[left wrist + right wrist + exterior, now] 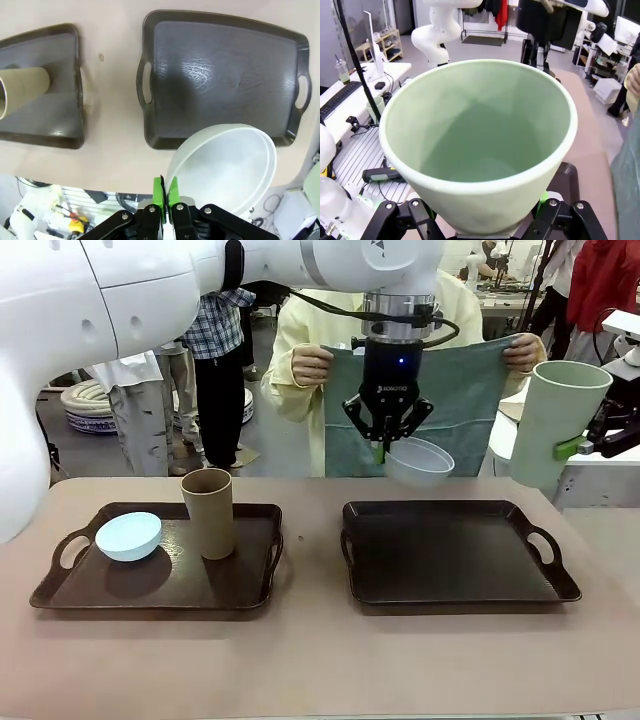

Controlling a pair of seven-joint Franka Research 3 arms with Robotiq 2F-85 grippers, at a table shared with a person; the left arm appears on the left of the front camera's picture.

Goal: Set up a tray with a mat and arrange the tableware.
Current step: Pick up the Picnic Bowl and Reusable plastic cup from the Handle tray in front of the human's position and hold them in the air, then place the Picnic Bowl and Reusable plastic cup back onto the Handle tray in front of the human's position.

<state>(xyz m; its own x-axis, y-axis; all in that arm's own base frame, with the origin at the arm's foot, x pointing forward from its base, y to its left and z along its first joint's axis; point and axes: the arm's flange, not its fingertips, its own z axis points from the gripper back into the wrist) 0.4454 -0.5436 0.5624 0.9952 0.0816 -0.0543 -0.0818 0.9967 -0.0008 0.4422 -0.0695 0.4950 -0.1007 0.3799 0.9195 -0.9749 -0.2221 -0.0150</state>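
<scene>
— What does my left arm look like?
— I see glossy white rounded shells and a black cable at the wrist. Left gripper: black, blue light at twelve o'clock, green pads at six.
— The person?
— Pale yellow sleeves.

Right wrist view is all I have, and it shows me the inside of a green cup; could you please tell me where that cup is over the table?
Observer: The green cup is held tilted, high at the table's right side.
Operator: Is there room to set it down?
Observer: The right tray is bare, with no mat in it.
Operator: Is a mat in sight?
Observer: A person holds a grey-green cloth up behind the table.
</scene>
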